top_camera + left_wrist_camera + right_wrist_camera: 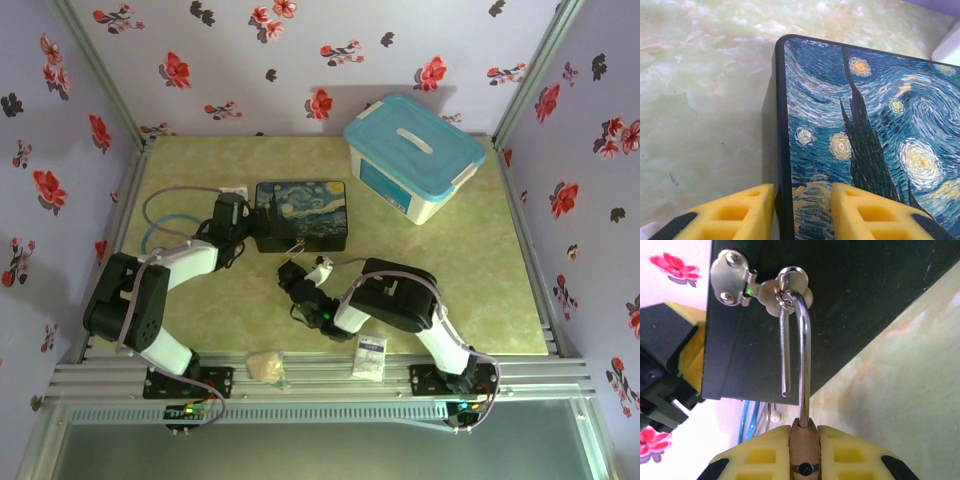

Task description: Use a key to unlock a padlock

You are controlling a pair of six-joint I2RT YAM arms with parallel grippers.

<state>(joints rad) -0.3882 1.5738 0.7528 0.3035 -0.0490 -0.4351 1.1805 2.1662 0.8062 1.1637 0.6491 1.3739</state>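
The brass padlock [804, 450] is clamped by its body between the yellow fingers of my right gripper [804, 432], just in front of the painted tin box [300, 212]. Its silver shackle [802, 340] is sprung open. One leg hangs free and the bend is hooked through the tin's silver clasp [747, 287]. My left gripper [802, 200] sits at the tin's left end [865, 125]. Its fingers are apart and straddle the tin's edge, one beside the black side wall and one over the lid. From above, the left gripper [245, 225] meets the tin's left side and the right gripper [297, 262] its front. The key is out of view.
A white plastic box with a blue lid [415, 150] stands at the back right. A blue cable loop [160, 230] lies at the left. A tan crumpled lump [267, 366] and a white packet [370, 357] rest on the front rail. Flowered walls enclose the table.
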